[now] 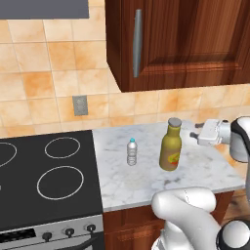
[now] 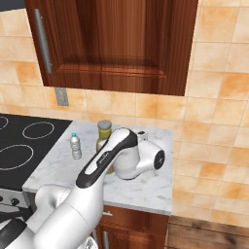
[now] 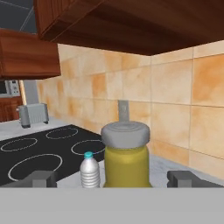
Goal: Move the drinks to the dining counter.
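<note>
The hand (image 3: 112,178) stood wide open and empty, level with the amber bottle (image 1: 171,145), which stood upright on the marble desk (image 1: 210,168) beside the small water bottle (image 1: 132,152).

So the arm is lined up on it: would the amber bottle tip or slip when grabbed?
The amber bottle looks tall on a narrow base, so a push near its grey cap could tip it. Its smooth rounded sides may slip. The open fingers are still short of it, level with its neck; gripping lower seems safer.
</note>
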Available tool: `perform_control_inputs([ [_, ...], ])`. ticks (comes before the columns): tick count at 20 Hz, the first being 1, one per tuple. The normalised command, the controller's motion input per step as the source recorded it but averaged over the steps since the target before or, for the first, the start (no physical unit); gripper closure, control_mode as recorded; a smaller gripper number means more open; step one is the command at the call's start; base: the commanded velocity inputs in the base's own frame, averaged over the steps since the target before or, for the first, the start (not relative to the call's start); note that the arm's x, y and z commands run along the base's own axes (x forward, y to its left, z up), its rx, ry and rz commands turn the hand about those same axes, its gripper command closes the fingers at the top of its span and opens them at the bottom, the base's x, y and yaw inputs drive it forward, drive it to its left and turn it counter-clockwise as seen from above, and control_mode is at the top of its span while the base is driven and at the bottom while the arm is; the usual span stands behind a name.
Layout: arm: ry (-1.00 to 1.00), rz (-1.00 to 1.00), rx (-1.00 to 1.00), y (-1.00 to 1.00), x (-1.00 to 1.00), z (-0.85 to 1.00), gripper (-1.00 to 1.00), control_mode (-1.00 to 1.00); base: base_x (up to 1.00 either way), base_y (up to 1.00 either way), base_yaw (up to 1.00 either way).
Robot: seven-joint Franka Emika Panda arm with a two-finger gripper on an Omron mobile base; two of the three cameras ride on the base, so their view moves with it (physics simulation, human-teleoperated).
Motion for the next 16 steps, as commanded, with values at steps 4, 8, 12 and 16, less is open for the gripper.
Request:
perform_control_inputs([
  [4,0.0,0.0,0.0,0.0,0.22,-0.1,-1.0,-1.0,0.0,0.0,0.0],
  [8,0.0,0.0,0.0,0.0,0.18,-0.09,-1.0,-1.0,0.0,0.0,0.0],
  [12,0.0,0.0,-0.01,0.02,0.0,-0.01,-1.0,-1.0,0.0,0.0,0.0],
  [16,0.0,0.0,-0.03,0.11,0.0,0.0,-1.0,-1.0,0.0,0.0,0.0],
])
